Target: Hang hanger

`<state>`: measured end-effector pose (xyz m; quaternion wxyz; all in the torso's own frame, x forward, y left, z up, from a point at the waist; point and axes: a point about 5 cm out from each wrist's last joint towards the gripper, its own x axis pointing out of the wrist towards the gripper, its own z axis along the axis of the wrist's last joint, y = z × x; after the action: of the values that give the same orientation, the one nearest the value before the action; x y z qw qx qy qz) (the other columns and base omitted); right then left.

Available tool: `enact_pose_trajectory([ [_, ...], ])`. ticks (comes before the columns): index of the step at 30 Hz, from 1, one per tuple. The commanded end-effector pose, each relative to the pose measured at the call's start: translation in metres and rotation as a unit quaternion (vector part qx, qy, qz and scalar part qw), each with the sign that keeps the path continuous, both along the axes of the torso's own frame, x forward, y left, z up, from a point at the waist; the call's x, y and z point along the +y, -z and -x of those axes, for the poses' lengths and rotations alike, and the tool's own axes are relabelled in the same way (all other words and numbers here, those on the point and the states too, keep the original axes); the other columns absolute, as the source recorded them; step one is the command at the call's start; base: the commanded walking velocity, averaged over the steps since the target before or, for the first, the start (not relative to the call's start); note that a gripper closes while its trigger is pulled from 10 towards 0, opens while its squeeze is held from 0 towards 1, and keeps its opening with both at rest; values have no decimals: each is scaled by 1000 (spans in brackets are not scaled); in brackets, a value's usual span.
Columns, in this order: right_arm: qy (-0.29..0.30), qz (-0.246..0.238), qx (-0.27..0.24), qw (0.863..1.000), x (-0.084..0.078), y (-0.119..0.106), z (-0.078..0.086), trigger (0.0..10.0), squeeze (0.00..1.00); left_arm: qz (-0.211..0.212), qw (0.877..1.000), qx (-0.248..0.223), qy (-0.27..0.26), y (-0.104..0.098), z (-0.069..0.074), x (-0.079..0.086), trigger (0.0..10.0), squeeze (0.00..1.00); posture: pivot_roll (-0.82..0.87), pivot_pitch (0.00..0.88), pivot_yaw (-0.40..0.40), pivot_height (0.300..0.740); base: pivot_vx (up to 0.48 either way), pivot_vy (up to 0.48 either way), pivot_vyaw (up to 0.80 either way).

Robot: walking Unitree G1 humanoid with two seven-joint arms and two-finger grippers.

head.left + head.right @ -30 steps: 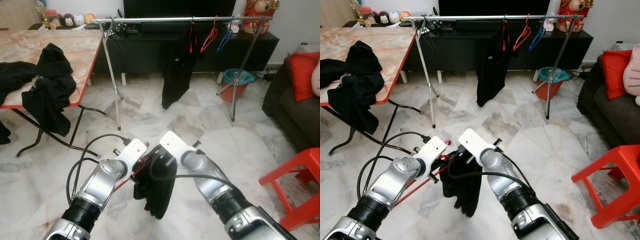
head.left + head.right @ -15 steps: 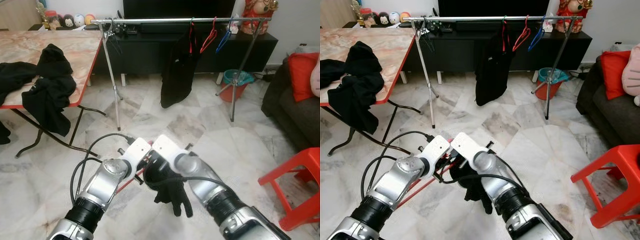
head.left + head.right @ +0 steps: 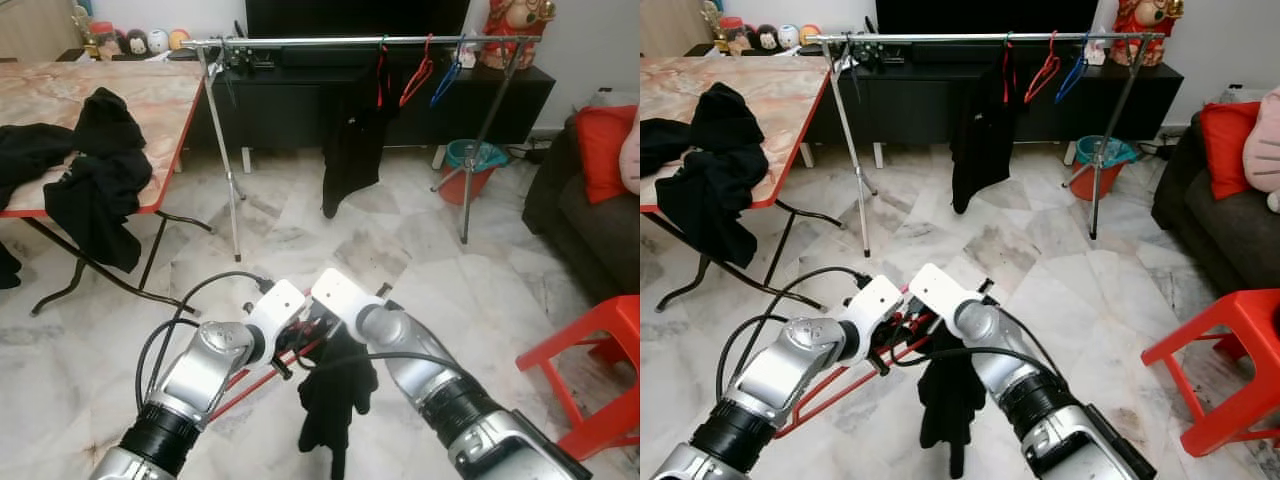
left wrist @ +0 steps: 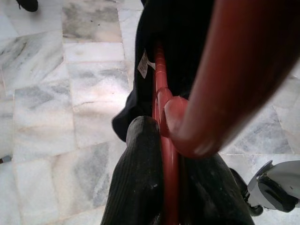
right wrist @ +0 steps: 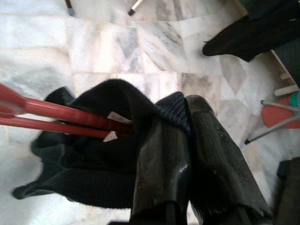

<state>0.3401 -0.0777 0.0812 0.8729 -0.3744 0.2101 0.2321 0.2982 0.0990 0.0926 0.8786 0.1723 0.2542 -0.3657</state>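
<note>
My left gripper pinches the thin red plastic hanger, stiff and light, best held by its bar; my right gripper clamps the limp black knit garment draped on it. Both hang high over the marble floor, well short of the steel clothes rail.

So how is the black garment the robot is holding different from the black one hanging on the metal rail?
The held black garment droops bunched on a red plastic hanger well above the marble floor, gripped by both end effectors, left and right. The black garment on the metal rail hangs straight, high up and untouched. Both are black.
</note>
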Motion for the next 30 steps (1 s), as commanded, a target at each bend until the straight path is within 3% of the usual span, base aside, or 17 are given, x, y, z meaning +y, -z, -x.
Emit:
enact_pose_trajectory([
  [1,-1,8,-23,1000,-2,-10,-7,10000,0,-2,1000,-11,9,-5,-1,-1,10000,0,110,0,-47,732,0,0,0],
  [18,-8,21,-20,1000,-4,-7,-9,10000,0,2,1000,-20,7,-9,-2,0,10000,0,108,0,-49,732,0,0,0],
  [22,-17,13,-12,1000,2,-6,-6,10000,0,3,1000,-25,-5,-9,-4,-1,10000,0,110,0,-51,732,0,0,0],
  [30,-39,-17,-2,999,23,-7,2,10000,0,-19,995,-49,-81,-10,-17,4,10000,0,111,0,-51,732,0,0,0],
])
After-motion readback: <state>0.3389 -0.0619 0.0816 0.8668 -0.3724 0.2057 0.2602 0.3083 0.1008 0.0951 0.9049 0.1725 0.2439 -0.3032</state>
